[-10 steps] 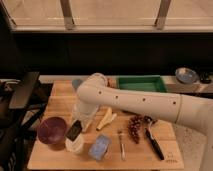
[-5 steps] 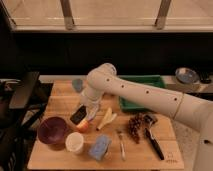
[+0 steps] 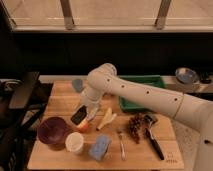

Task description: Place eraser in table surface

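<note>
The eraser (image 3: 78, 115) is a small dark block held at the tip of my gripper (image 3: 83, 113), tilted, just above the left middle of the wooden table surface (image 3: 60, 97). The gripper is shut on the eraser. My white arm (image 3: 135, 92) reaches in from the right and bends down over the table. The eraser hangs just behind the white cup (image 3: 75, 142) and beside the purple bowl (image 3: 52, 131).
A blue-grey sponge (image 3: 100, 146) lies at the front. Pale banana pieces (image 3: 106, 118), a fork (image 3: 121, 145), dark grapes (image 3: 136, 125) and a black-handled utensil (image 3: 154, 140) lie to the right. A green tray (image 3: 145, 80) stands behind, a small reddish thing (image 3: 83, 126) under the gripper.
The gripper has lifted the eraser from beside the white cup and carried it back, away from the front edge. Over the last half second it has barely moved.
</note>
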`<state>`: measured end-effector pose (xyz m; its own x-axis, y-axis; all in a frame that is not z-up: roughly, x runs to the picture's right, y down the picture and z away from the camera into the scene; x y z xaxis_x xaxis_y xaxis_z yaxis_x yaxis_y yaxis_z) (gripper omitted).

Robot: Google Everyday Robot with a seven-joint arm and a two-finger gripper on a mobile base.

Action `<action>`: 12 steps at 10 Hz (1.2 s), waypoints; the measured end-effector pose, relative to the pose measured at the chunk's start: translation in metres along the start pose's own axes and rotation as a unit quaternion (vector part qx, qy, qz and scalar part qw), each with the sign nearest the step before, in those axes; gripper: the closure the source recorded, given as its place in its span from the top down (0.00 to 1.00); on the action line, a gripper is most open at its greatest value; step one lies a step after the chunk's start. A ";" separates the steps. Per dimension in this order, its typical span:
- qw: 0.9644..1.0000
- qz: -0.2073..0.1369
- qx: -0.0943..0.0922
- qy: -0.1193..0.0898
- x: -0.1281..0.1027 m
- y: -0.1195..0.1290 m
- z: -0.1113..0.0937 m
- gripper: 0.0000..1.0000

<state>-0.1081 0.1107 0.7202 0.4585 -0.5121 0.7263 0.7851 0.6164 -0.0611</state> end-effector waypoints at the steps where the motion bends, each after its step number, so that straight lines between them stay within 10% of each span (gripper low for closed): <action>1: 1.000 0.000 0.002 -0.001 0.001 0.001 0.000 0.00; 5: 0.999 -0.019 0.034 -0.006 0.027 -0.033 0.001 0.00; 12: 0.996 -0.079 0.040 0.003 0.067 -0.135 0.069 0.00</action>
<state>-0.2120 0.0350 0.8240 0.3349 -0.6099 0.7183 0.8123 0.5732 0.1080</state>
